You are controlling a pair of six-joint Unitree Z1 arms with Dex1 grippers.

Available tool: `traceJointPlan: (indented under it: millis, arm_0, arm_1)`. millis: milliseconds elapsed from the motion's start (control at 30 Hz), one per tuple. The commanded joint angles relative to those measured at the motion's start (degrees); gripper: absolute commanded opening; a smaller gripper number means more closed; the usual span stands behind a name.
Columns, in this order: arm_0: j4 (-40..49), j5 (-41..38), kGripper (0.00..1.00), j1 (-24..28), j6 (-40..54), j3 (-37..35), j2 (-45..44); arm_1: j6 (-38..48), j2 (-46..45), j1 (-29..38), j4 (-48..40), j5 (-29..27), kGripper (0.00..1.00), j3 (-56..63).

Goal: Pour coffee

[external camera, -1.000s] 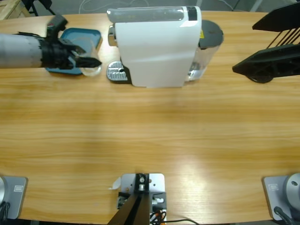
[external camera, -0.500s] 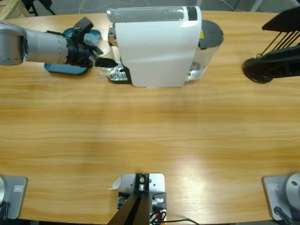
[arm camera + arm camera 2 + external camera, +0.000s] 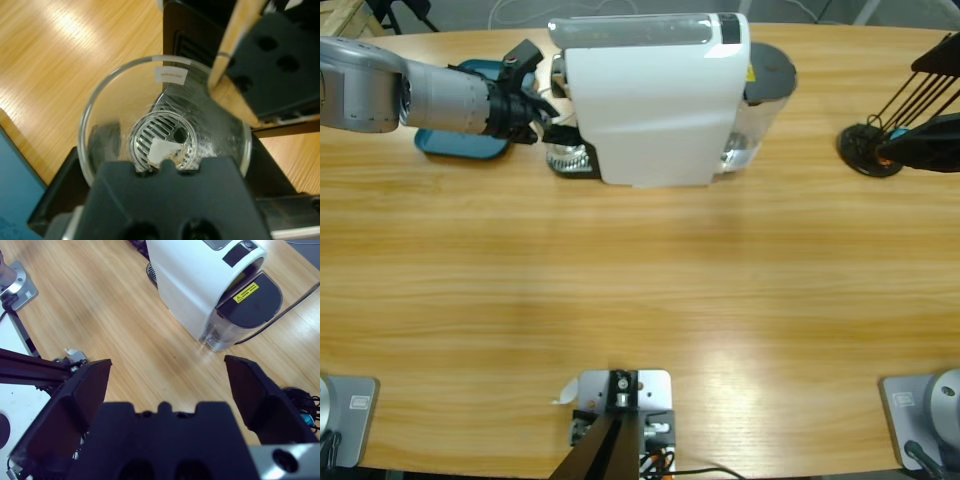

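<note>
The left gripper [image 3: 552,130] is pinching a clear glass [image 3: 165,125], holding it over the metal drip grille [image 3: 568,157] at the front of the white coffee machine [image 3: 655,95]. No coffee is showing in it. The right gripper [image 3: 167,377] is hanging spread wide above the wooden tabletop [image 3: 640,290]. A blue tray [image 3: 470,140] is lying beside the left arm.

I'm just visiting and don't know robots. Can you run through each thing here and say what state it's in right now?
clear glass: upright, empty, held over the drip grate.
left gripper: shut on the clear glass, at the coffee machine's spout end.
right gripper: open, holding nothing, high above the table.
coffee machine: standing on the table, no liquid seen flowing.
blue tray: flat on the table, partly under the left arm.
</note>
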Motion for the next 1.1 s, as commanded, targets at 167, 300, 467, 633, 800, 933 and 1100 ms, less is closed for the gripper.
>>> traceJointPlan:
  millis: [167, 300, 467, 633, 800, 933, 1100]
  arm_0:
    - [4.4, -2.8, 0.990, -1.6, -0.8, 0.0, 2.0]
    - [5.1, -2.8, 1.000, -1.6, -0.7, 0.8, 0.7]
    - [5.3, -2.0, 1.000, -0.5, -0.7, 2.6, -1.7]
    - [6.5, -0.1, 1.000, 2.5, -0.4, 4.1, -5.3]
    - [9.3, 0.5, 1.000, 3.6, -0.1, 4.7, -9.0]
    - [11.9, 0.5, 1.000, 2.8, -0.2, 6.7, -13.9]
    - [21.1, 1.3, 0.973, 1.4, -0.7, 8.8, -30.1]
  arm_1:
    - [-0.8, -1.4, -1.0, 1.0, 1.8, 0.982, 1.8]
    - [-0.8, -1.7, -1.1, 1.0, 2.3, 0.982, 2.1]
    - [-0.4, -2.5, -1.0, 1.3, 2.9, 0.982, 2.8]
    - [-0.1, -4.5, -1.0, 2.4, 3.5, 0.982, 3.5]
    - [1.0, -6.6, -1.1, 3.5, 3.4, 0.982, 3.6]
    - [3.8, -5.3, -1.1, 3.8, 0.2, 0.991, 3.2]
    - [8.9, 1.3, -6.6, 4.4, -12.1, 0.919, 3.7]
